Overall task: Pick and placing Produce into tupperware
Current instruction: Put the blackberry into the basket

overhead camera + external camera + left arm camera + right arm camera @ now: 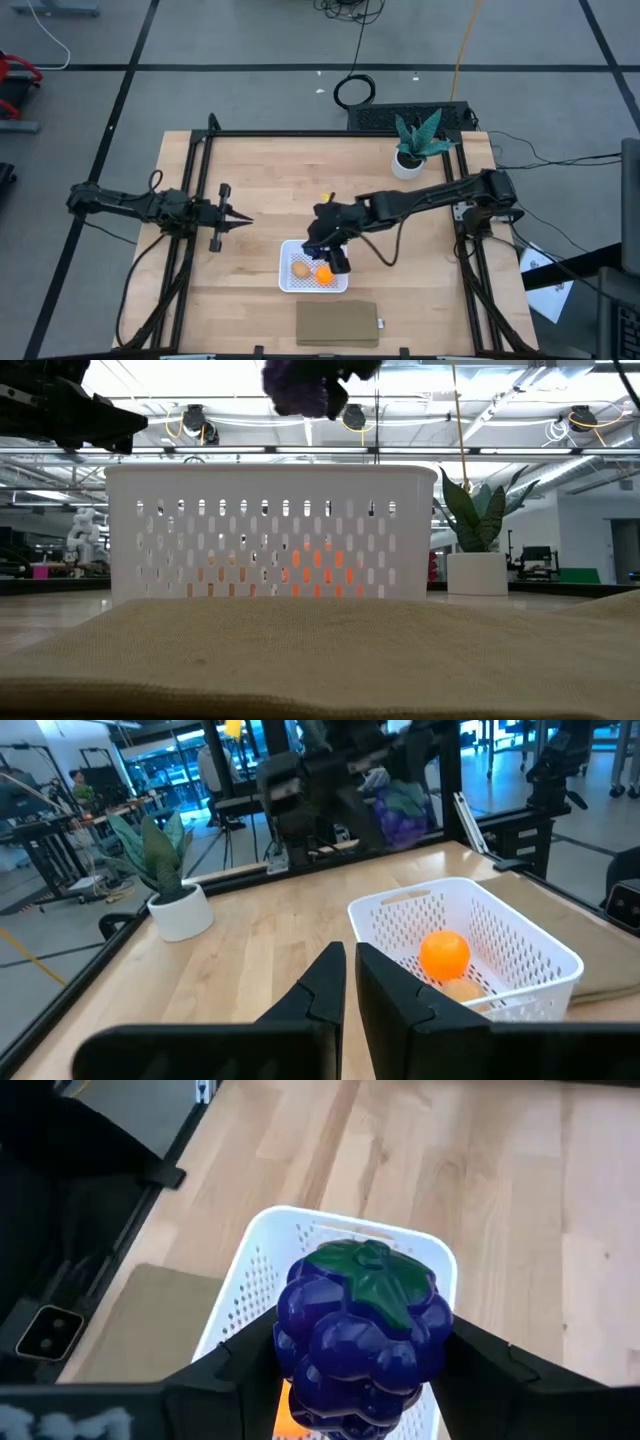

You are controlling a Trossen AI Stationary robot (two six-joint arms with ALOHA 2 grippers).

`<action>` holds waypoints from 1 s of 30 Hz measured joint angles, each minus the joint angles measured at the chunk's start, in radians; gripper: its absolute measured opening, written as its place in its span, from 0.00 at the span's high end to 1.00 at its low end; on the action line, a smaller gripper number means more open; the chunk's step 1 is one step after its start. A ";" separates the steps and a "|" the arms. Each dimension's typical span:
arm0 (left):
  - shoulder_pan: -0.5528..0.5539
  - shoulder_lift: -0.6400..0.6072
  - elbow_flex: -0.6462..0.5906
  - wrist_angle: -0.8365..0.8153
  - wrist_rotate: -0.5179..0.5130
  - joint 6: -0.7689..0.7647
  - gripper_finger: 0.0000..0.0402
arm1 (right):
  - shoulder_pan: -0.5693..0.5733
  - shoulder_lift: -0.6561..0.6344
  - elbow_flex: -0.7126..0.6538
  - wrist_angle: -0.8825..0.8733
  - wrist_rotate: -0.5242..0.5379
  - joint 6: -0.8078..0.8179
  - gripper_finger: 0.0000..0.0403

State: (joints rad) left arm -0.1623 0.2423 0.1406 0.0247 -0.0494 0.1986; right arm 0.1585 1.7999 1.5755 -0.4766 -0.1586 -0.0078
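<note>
A white perforated tupperware stands on the wooden table near the front middle. In it lie the orange piece and the tan piece, also seen in the left wrist view as the orange piece and the tan piece. My right gripper is shut on the dark purple grape-like piece, above the tupperware's far part. In the low view the purple piece hangs higher than the tupperware's rim. My left gripper waits shut at the table's left. My right gripper pinches the purple piece by its two opposite sides between its two fingers. The fingers slant downward, coming from the table's right side. The piece is lifted clear above the tupperware, and its green top faces toward the wrist.
A flat brown pad lies at the table's near edge, just in front of the tupperware. A potted green plant stands at the far right. Bare wood lies between the left gripper and the tupperware.
</note>
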 joint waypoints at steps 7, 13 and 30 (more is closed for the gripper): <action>0.000 0.007 0.000 0.001 -0.004 0.001 0.92 | 0.008 0.094 0.187 -0.276 0.000 0.033 0.51; 0.000 0.007 0.000 0.002 -0.004 0.000 0.92 | 0.010 0.108 0.287 -0.373 0.000 0.084 0.51; 0.000 0.007 0.000 0.001 -0.004 -0.001 0.92 | 0.048 0.108 0.328 -0.508 0.005 0.093 0.51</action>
State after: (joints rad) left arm -0.1623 0.2489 0.1409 0.0261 -0.0532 0.1974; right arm 0.2065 1.9083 1.9030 -0.9848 -0.1541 0.0857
